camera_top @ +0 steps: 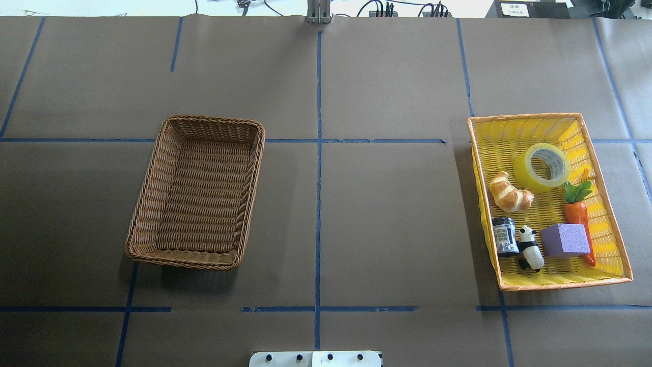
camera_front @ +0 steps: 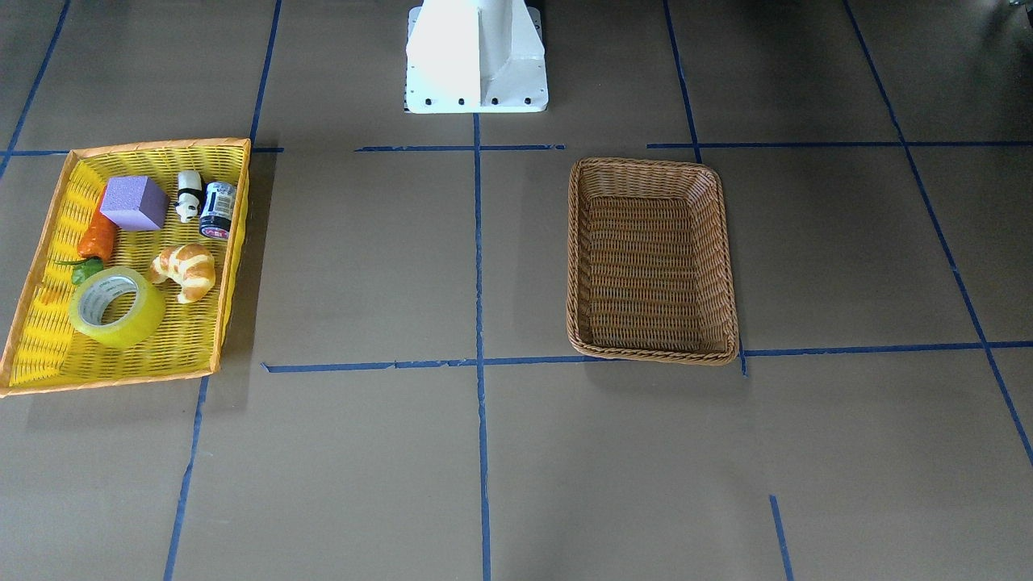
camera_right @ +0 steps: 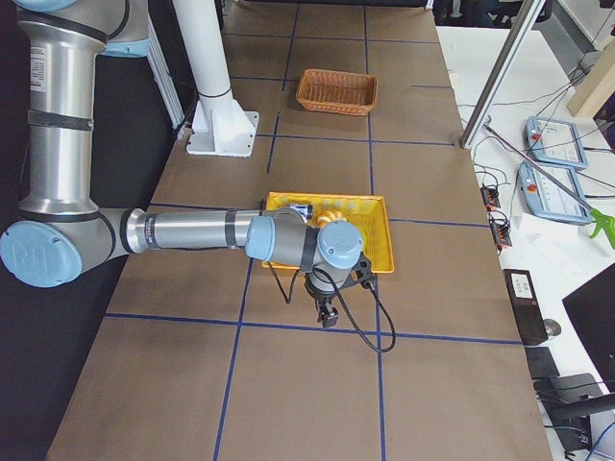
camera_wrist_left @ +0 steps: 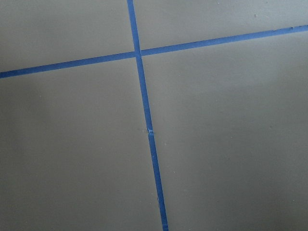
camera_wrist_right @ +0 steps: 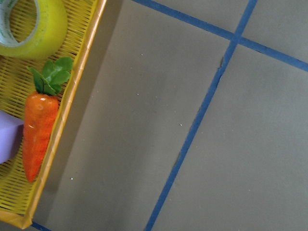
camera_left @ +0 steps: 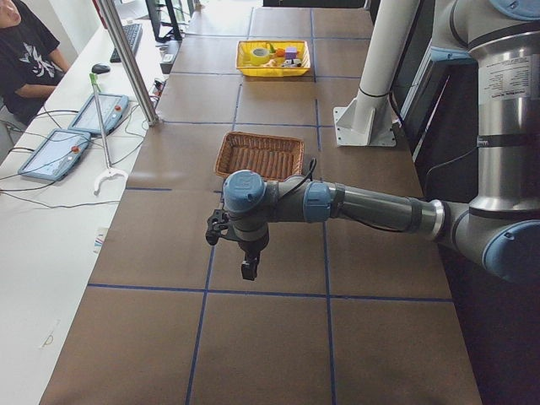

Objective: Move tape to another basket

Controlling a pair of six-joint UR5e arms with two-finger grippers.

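None of the move is done: tape (camera_top: 524,173) lies in the tray (camera_top: 524,116), not yet in the basket (camera_top: 150,193). Both left pincer (camera_left: 250,270) and right pincer (camera_right: 327,317) are open; neither holds the tape.

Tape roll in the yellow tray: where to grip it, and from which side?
Pinch the wall of the tape from above, one finger in the core, one outside: it lies with the open core facing mostly up. Probably best on the side away from the robot, since the croissant and carrot crowd its near side in the yellow tray.
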